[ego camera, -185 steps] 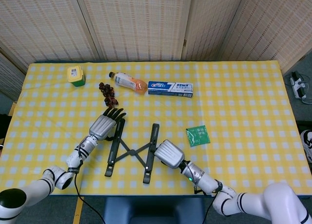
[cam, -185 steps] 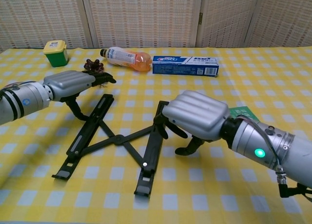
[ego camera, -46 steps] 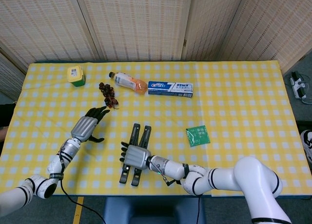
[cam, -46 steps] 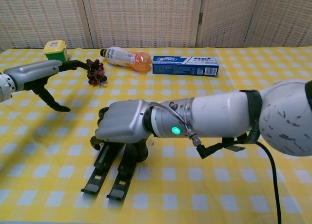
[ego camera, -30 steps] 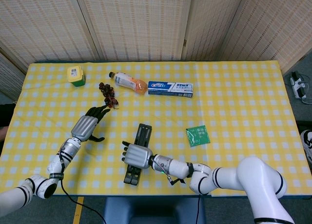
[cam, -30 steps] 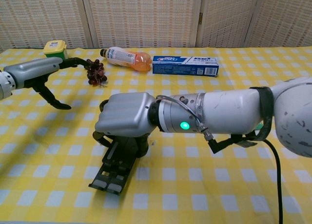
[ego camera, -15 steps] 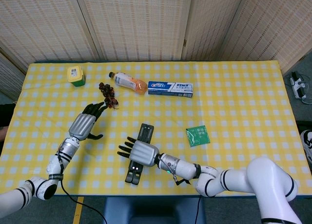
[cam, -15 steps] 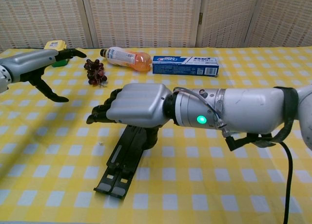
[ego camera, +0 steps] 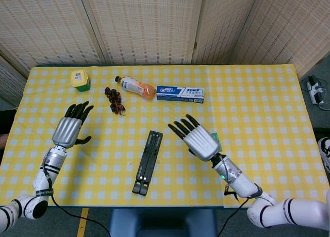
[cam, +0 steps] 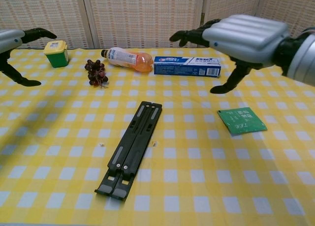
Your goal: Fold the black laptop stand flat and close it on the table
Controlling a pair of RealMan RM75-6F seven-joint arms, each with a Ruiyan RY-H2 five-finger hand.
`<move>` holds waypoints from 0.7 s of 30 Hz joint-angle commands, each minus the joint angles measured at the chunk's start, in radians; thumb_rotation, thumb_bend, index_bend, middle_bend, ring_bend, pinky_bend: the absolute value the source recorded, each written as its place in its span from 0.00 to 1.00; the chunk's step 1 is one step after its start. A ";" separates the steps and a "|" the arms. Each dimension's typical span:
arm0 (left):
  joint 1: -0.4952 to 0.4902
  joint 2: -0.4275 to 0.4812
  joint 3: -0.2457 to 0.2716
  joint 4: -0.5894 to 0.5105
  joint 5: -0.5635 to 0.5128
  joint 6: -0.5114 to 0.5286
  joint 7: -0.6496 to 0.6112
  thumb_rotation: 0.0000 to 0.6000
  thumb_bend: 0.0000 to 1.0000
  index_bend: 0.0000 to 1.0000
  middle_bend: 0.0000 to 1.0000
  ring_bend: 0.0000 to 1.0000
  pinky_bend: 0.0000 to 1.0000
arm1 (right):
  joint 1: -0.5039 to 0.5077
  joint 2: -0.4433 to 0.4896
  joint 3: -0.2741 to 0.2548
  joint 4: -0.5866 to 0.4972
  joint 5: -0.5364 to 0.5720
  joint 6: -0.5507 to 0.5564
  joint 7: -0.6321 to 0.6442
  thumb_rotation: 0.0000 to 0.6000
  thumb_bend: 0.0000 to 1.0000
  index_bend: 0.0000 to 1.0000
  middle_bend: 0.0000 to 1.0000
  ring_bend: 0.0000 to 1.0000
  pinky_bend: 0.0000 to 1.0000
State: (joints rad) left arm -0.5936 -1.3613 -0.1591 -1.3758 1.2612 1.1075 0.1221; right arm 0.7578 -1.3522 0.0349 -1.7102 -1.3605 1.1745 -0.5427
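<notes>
The black laptop stand (ego camera: 148, 162) (cam: 131, 148) lies folded flat on the yellow checked tablecloth, its two bars side by side and running toward the table's front edge. My right hand (ego camera: 200, 139) (cam: 236, 36) hovers raised to the right of the stand with fingers spread, holding nothing. My left hand (ego camera: 69, 127) (cam: 15, 46) is lifted well to the left of the stand, fingers apart and empty. Neither hand touches the stand.
A green packet (cam: 242, 120) lies right of the stand. Along the back sit a green-and-yellow tub (ego camera: 80, 79), a bunch of dark grapes (ego camera: 114, 99), a lying bottle (ego camera: 135, 87) and a blue toothpaste box (ego camera: 180, 94).
My right hand let go of the stand and rose away to the right, fingers opening. My left hand drew back to the left and up. The stand has been folded flat.
</notes>
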 commanded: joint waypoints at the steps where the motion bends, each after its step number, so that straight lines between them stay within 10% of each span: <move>1: 0.049 0.050 0.014 -0.063 -0.027 0.044 0.050 1.00 0.24 0.00 0.00 0.00 0.00 | -0.129 0.110 -0.044 -0.100 0.037 0.119 0.014 1.00 0.23 0.00 0.14 0.13 0.11; 21: 0.365 0.132 0.135 -0.178 0.145 0.435 -0.061 1.00 0.24 0.01 0.00 0.00 0.00 | -0.584 0.274 -0.136 -0.017 -0.033 0.482 0.466 1.00 0.23 0.00 0.00 0.02 0.00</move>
State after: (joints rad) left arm -0.2510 -1.2281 -0.0378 -1.5509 1.3837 1.5130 0.0764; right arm 0.2080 -1.0820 -0.0951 -1.7550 -1.3784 1.6290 -0.1153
